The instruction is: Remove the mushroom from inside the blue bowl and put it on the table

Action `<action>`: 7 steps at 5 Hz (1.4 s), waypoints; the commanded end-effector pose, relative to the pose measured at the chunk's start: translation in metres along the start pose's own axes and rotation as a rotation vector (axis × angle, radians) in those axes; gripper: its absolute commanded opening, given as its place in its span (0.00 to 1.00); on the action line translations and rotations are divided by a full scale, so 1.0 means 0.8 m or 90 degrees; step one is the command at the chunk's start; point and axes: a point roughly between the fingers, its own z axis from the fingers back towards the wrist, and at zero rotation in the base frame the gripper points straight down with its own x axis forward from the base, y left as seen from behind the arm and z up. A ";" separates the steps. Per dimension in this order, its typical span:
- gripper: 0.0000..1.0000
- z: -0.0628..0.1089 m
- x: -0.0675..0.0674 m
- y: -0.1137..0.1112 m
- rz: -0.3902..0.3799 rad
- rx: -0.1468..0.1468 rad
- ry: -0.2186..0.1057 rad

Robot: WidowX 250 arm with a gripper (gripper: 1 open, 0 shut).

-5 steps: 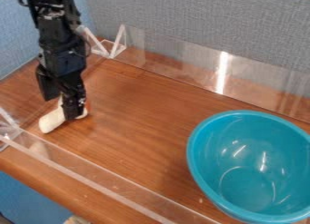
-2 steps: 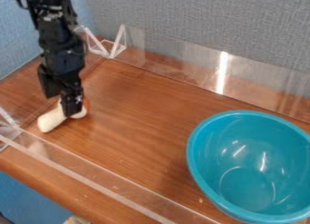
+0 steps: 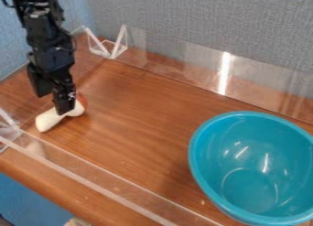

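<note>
The mushroom [image 3: 51, 118] lies on its side on the table [image 3: 134, 120] at the far left, its cream stem pointing toward the front edge. My gripper [image 3: 55, 94] hangs just above it with its black fingers [image 3: 65, 100] spread apart and nothing between them. The cap end is partly hidden behind the fingers. The blue bowl [image 3: 254, 168] sits at the right front of the table and its inside shows nothing but reflections.
Low clear acrylic walls [image 3: 208, 65] run along the back, the left and the front edge. A clear triangular bracket [image 3: 113, 42] stands at the back left corner, close behind the arm.
The arm has shifted slightly left, its fingers still close to the mushroom. The mushroom has shifted slightly left on the table. The bowl has not moved.
</note>
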 end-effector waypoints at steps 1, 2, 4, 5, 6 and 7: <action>1.00 0.002 -0.002 0.011 0.022 0.011 -0.019; 1.00 -0.008 0.003 0.014 -0.007 0.006 -0.022; 1.00 -0.007 0.004 0.010 -0.022 0.004 -0.036; 1.00 0.004 0.002 0.003 -0.010 0.005 -0.049; 1.00 0.019 -0.002 -0.001 -0.007 0.005 -0.061; 1.00 0.025 -0.004 -0.006 -0.004 0.003 -0.064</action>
